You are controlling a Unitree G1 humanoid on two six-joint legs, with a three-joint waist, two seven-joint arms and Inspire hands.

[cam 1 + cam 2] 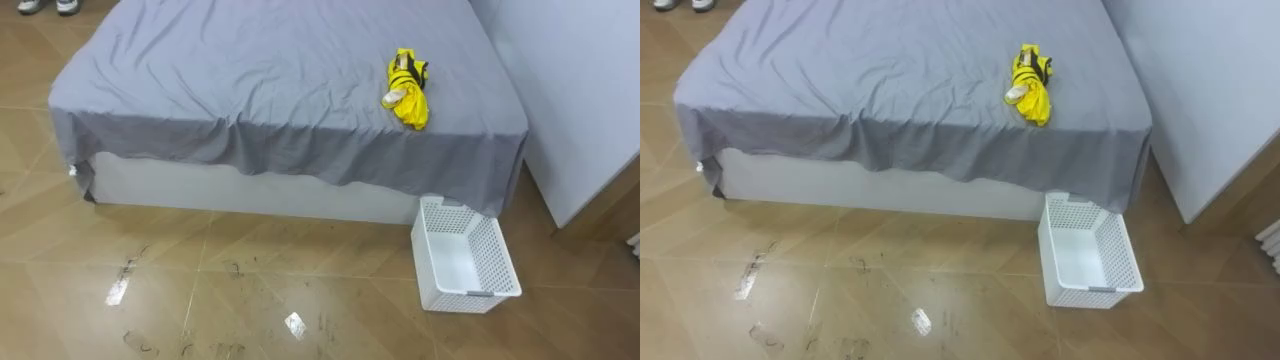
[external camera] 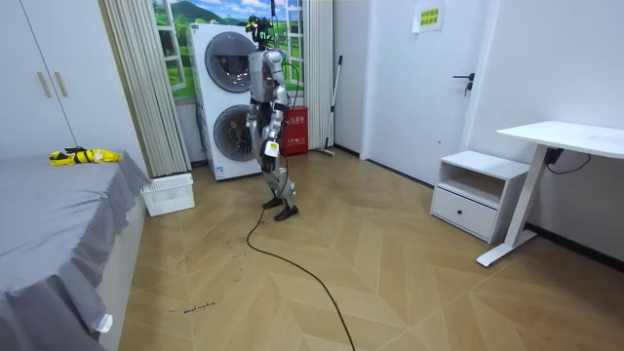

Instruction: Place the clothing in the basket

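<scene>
So the robot is standing way back by the stacked white washing machines [image 2: 229,97], facing the big bed with the wrinkled grey sheet [image 1: 250,80]. Nothing is getting grabbed yet. The crumpled yellow-and-black garment [image 1: 408,90] is lying on top of the bed, off to the right of centre as the robot is looking at it, near the bed's right end. Its long axis is running roughly away from the robot, with the near end pointing at the bed's front edge. The white perforated plastic basket [image 1: 470,300] is sitting empty on the floor right below that same corner, just beside the hanging sheet, so I'm guessing it'll be a short drop from garment to basket once the walk is done. In the room view the left hand [image 2: 271,146] and right hand [image 2: 254,129] are hanging low by the robot's sides, well apart from the bed. I honestly can't tell what state either one is in, they're too tiny there. Since the garment is lying right of centre, I'm betting the right hand ends up nearer, though that's depending on how it approaches. The glossy wood-pattern herringbone floor [image 1: 300,260] is looking scuffed but open between robot and bed. A white desk [image 2: 570,136] and a low white cabinet [image 2: 478,190] are sitting off on the room view's right, out of the way.
</scene>
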